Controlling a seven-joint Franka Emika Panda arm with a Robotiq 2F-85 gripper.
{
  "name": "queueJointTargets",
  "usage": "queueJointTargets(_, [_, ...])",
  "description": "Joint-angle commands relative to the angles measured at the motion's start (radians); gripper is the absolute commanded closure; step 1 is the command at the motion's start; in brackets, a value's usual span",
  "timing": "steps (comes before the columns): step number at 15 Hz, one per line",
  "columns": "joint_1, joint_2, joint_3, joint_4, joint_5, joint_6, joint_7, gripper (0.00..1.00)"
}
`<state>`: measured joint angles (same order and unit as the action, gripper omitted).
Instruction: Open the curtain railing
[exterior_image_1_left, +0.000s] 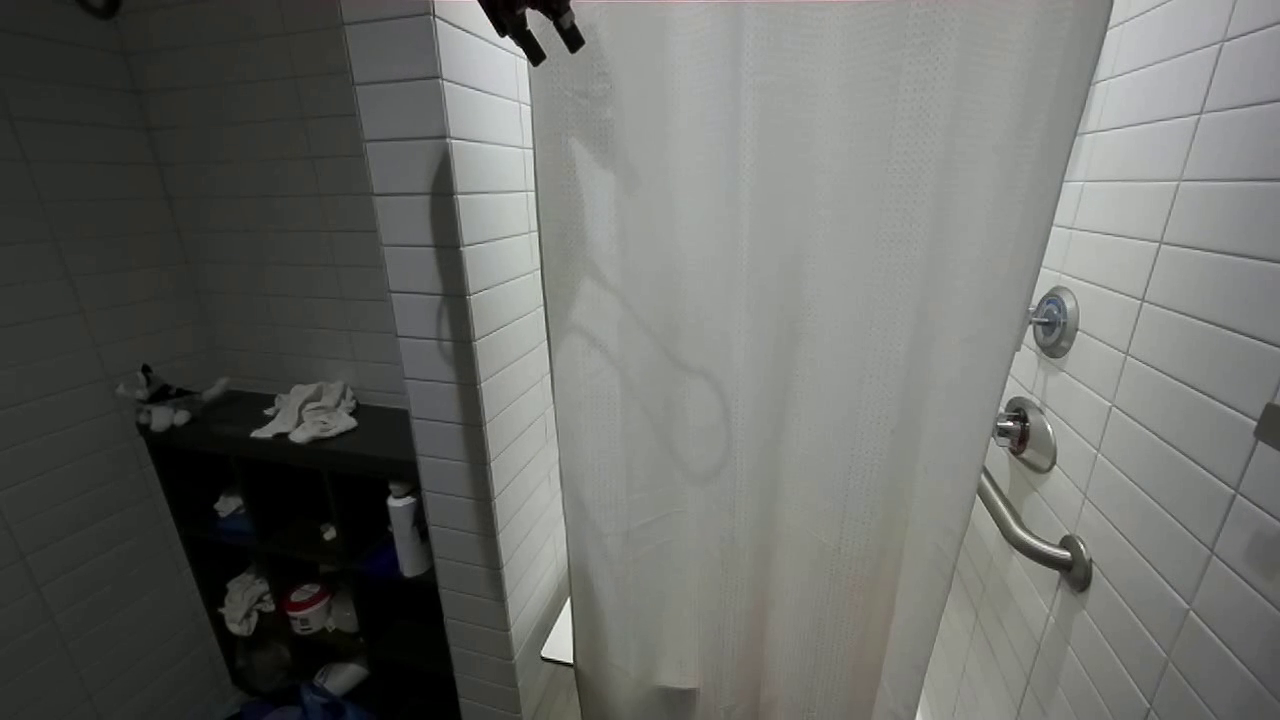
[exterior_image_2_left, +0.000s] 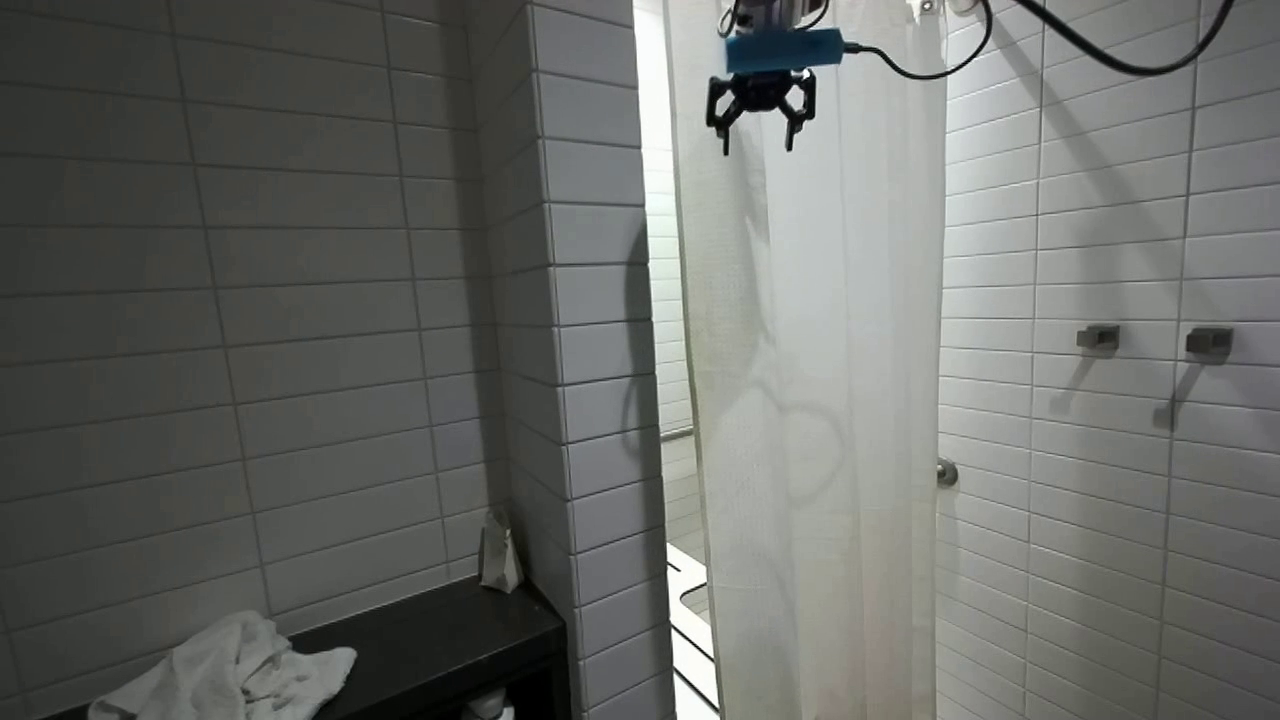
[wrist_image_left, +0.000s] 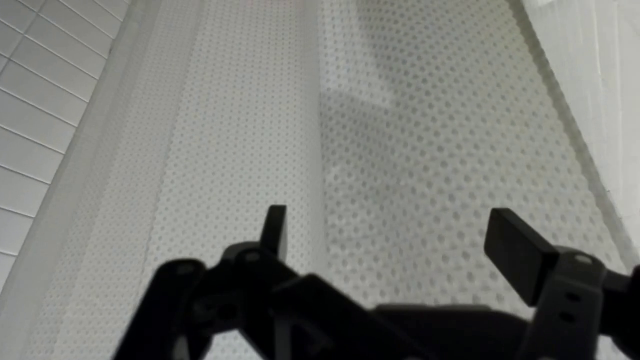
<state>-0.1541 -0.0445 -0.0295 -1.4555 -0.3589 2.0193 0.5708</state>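
Currently the curtain (exterior_image_1_left: 780, 300) hangs in folds between the tiled pillar (exterior_image_1_left: 475, 330) and the shower wall (exterior_image_1_left: 1180, 300) — presumably to keep the water in. My fingers (wrist_image_left: 520, 255) stand wide, gripping nothing, tips down in front of the fabric, high up by its pillar-side edge. I judge them placed there because that edge looks like the free one; a pinch on it should draw the curtain aside. Whether they touch the fabric, I cannot tell. A white cloth (exterior_image_1_left: 310, 412) lies rumpled on top of the dark shelf unit (exterior_image_1_left: 385, 440), probably parked away from the wet.

Counts: curtain, one; fingers, two; round wall controls (exterior_image_1_left: 1027, 433), two; grab bar (exterior_image_1_left: 1045, 552), one; square wall pegs (exterior_image_2_left: 1098, 338) in an exterior view, two — shelf contents (exterior_image_1_left: 308, 608) too dim to tally.
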Motion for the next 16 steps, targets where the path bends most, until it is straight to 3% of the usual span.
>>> queueJointTargets(1, [0.009,-0.017,0.004,-0.024,0.083,0.029,-0.037,0.00])
queueJointTargets(7, [0.014,0.008,0.006,-0.008,0.169,0.069,-0.085,0.00])
queueJointTargets(16, [0.007,0.049,-0.002,-0.003,0.203,0.202,-0.139,0.00])
